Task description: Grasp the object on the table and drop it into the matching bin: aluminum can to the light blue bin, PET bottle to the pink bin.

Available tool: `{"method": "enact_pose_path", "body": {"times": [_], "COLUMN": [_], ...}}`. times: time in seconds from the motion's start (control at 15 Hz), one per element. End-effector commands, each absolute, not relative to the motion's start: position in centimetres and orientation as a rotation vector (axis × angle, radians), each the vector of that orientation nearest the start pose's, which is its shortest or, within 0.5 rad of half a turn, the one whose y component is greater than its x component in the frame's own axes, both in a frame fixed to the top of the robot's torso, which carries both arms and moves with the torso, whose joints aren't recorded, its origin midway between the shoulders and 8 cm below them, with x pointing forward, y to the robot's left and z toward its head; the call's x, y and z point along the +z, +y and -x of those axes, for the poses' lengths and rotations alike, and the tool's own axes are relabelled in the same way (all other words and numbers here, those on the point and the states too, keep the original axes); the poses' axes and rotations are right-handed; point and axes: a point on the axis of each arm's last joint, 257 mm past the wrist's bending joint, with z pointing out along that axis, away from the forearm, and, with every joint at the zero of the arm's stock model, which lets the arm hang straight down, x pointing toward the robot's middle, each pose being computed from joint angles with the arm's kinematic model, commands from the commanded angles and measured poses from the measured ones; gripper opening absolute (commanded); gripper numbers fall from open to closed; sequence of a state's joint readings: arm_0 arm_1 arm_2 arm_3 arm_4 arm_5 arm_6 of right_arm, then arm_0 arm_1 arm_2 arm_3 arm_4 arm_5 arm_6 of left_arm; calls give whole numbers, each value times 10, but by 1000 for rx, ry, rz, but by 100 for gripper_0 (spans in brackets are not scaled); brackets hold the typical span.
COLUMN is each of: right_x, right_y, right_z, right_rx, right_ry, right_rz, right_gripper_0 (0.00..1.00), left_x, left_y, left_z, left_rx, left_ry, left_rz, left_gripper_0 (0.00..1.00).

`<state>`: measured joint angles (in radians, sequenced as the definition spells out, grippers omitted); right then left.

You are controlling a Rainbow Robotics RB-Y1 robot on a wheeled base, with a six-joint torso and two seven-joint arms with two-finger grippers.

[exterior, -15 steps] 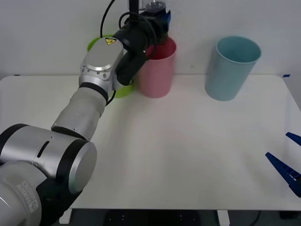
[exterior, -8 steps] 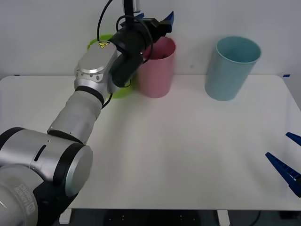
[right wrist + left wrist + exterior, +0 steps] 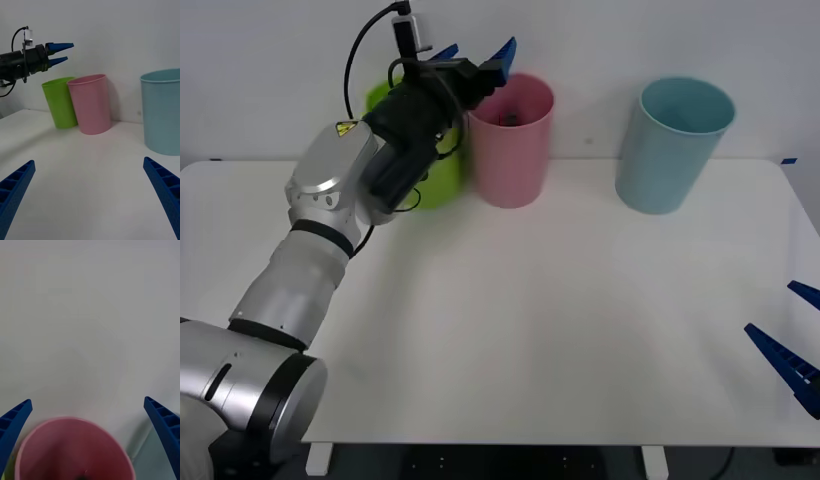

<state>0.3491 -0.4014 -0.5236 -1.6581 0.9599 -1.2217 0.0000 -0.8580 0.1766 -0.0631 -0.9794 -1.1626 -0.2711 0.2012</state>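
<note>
Sitting inside the pink bin [image 3: 511, 140], the PET bottle [image 3: 507, 119] shows as a small dark shape low in the bin's mouth, its long axis impossible to tell; so the drop looks done. Left gripper [image 3: 476, 55] hangs above and just beside the pink rim on the lime green bin [image 3: 430, 180] side, fingers spread wide and holding nothing, bottle lying below and ahead of it. Right gripper [image 3: 790, 335] parked well apart at the table [image 3: 560, 330] edge, also wide and unloaded; light blue bin [image 3: 672, 145] looks empty.
</note>
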Motion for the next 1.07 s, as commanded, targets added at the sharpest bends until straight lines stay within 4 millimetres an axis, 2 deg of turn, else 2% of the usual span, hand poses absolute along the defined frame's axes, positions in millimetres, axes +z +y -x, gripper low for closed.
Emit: {"method": "enact_pose_path", "body": {"times": [0.07,0.73,1.07], "right_x": [-169,-169,-169], "right_y": [-330,-330,-330], "right_z": [-342,-342,-342], "right_rx": [567,567,567], "right_ry": [1441,1441,1441], "right_rz": [465,465,465], "right_gripper_0": [100,100,100], "left_x": [-5,-40,-63], "left_y": [74,170,216], "left_z": [-683,-636,-610], "left_rx": [-676,-697,-653], "left_ry": [1348,1352,1377], "left_rz": [-179,-268,-345], "left_gripper_0": [100,100,100]}}
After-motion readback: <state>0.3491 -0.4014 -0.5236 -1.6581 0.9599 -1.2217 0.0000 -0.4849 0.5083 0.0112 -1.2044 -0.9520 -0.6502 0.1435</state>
